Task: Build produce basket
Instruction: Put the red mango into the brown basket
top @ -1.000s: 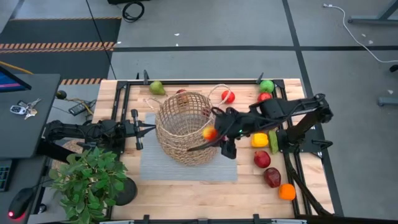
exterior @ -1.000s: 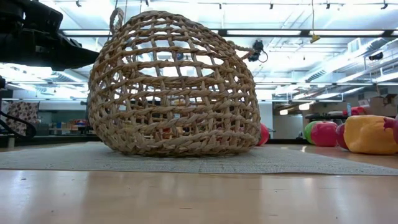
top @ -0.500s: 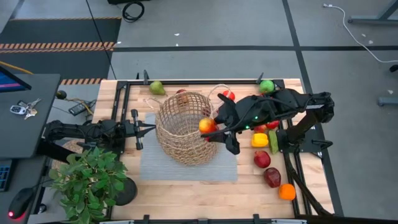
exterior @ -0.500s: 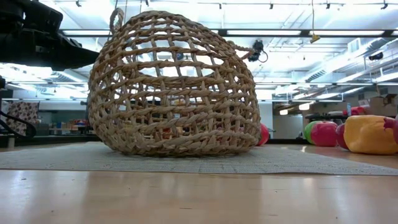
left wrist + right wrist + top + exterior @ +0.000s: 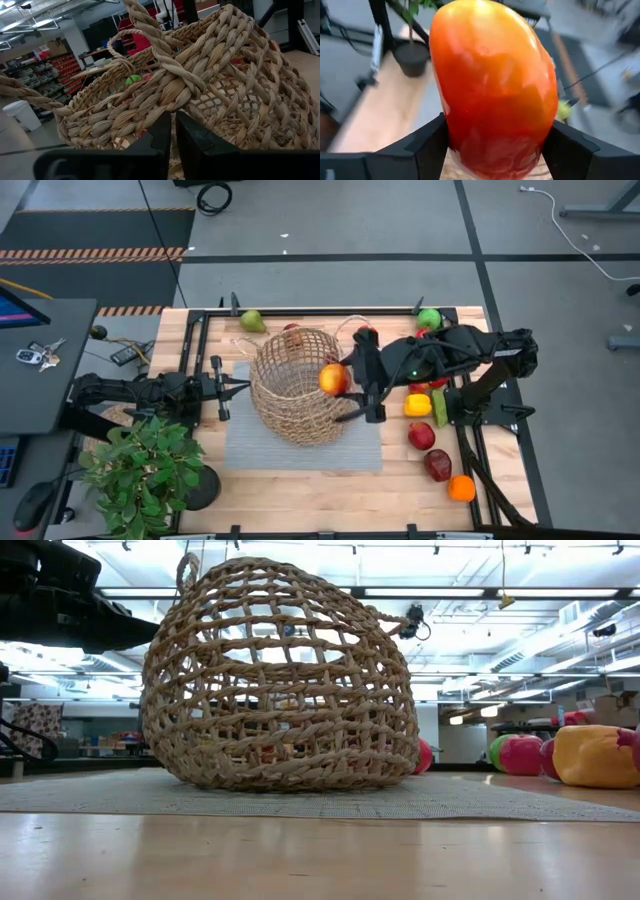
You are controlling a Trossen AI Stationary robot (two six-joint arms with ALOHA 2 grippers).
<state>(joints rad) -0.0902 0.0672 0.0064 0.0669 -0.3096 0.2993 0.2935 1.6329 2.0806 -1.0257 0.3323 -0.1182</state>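
Note:
The tan wicker basket (image 5: 293, 385) stands on a grey mat (image 5: 300, 445) at the table's middle, and it fills the low view (image 5: 280, 680). My right gripper (image 5: 336, 380) is shut on an orange-red fruit (image 5: 333, 378) above the basket's right rim. My left gripper (image 5: 241, 386) is at the basket's left wall, its fingers (image 5: 162, 132) closed to a narrow slit by the weave. More produce lies at the table's right: a yellow pepper (image 5: 417, 404), a red apple (image 5: 421, 435), a dark red piece (image 5: 437, 465) and an orange (image 5: 461, 488). My left gripper holds its two fingers closed together at the basket's left wall, coming level from the table's left. The basket rests on the mat. My right gripper pinches the orange-red fruit by two opposite sides (image 5: 455, 125) between its two fingers (image 5: 427, 145), reaching in from the table's right. The fruit is lifted clear, above the basket's right rim.
A green pear (image 5: 252, 320) and a green apple (image 5: 429, 318) lie near the far edge. A potted green plant (image 5: 145, 465) stands at the near left corner. Black rails run along the table's edges.
My right gripper has risen with the orange-red fruit and gone a little toward the table's far-left, from beside the basket's right wall to above its right rim. The basket and my left gripper have kept still.

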